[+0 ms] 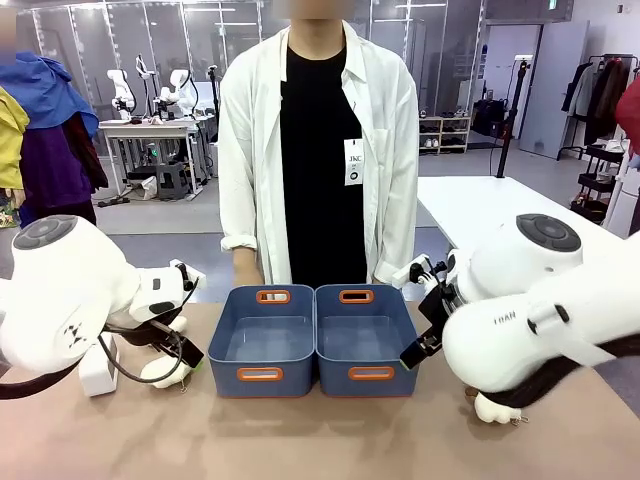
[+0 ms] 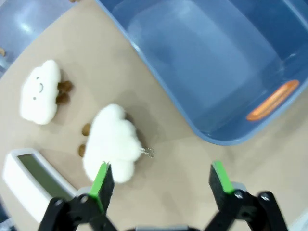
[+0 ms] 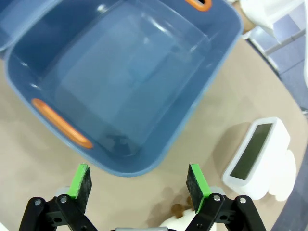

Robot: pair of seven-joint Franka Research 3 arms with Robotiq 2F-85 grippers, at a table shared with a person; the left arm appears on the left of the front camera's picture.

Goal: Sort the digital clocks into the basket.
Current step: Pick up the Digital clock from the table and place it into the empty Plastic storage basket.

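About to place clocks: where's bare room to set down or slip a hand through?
Free: inside the left bin and right bin, and the table strip before them. Crowded: outside the left bin, clock and two cloud plushes; outside the right bin, second clock beside a plush.

Tan table (image 1: 330, 440) holds two blue bins (image 1: 300, 380), clocks (image 2: 29, 175) and cloud plushes (image 2: 113, 142)

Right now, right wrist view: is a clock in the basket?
No: the basket holds nothing, and the digital clock sits outside it on the table.
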